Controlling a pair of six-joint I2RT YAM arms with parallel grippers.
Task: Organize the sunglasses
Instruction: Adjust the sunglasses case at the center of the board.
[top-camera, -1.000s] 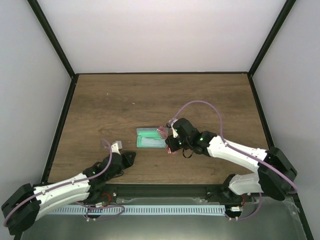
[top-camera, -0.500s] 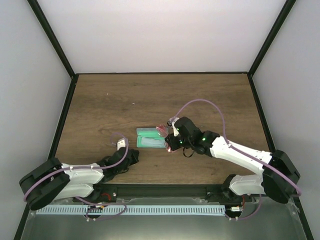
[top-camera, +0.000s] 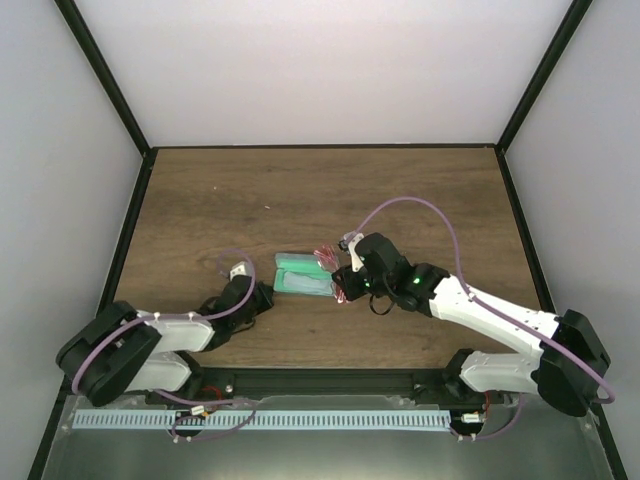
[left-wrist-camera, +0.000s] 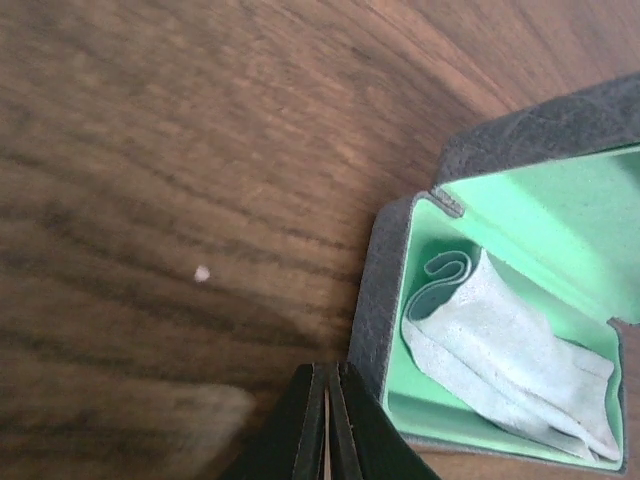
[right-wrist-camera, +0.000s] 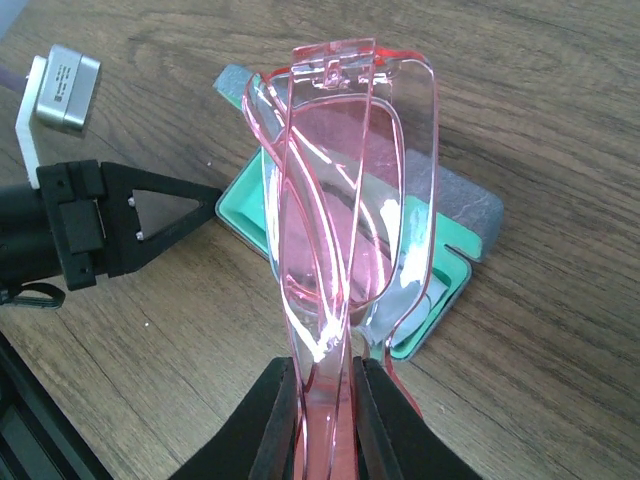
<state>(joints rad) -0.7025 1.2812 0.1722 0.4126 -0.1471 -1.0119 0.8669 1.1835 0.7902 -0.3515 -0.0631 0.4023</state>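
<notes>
Sunglasses: the folded pink-red pair (right-wrist-camera: 340, 200) is standing up through the middle of the right wrist view, its lower end sitting between two black fingers; in the overhead view it is hanging at the centre of the frame, over the right end of the case.
Right gripper: it (right-wrist-camera: 325, 385) is pinching the sunglasses with its jaws narrowly parted, both fingers pressing on the frame's lower end.
Case: the grey box (top-camera: 303, 277) with a green lining is lying open at the centre of the overhead view, its lid tilted up off the wood.
Cloth: a pale folded cloth (left-wrist-camera: 500, 350) is lying inside the case, at the lower right of the left wrist view.
Left gripper: it (left-wrist-camera: 327, 400) is resting low with its fingers pressed fully together, holding nothing, its tip just beside the case's left wall; I cannot tell whether it is touching.
Table: the dark wooden top (top-camera: 300, 190) is carrying the case and filling the middle of the overhead view.
</notes>
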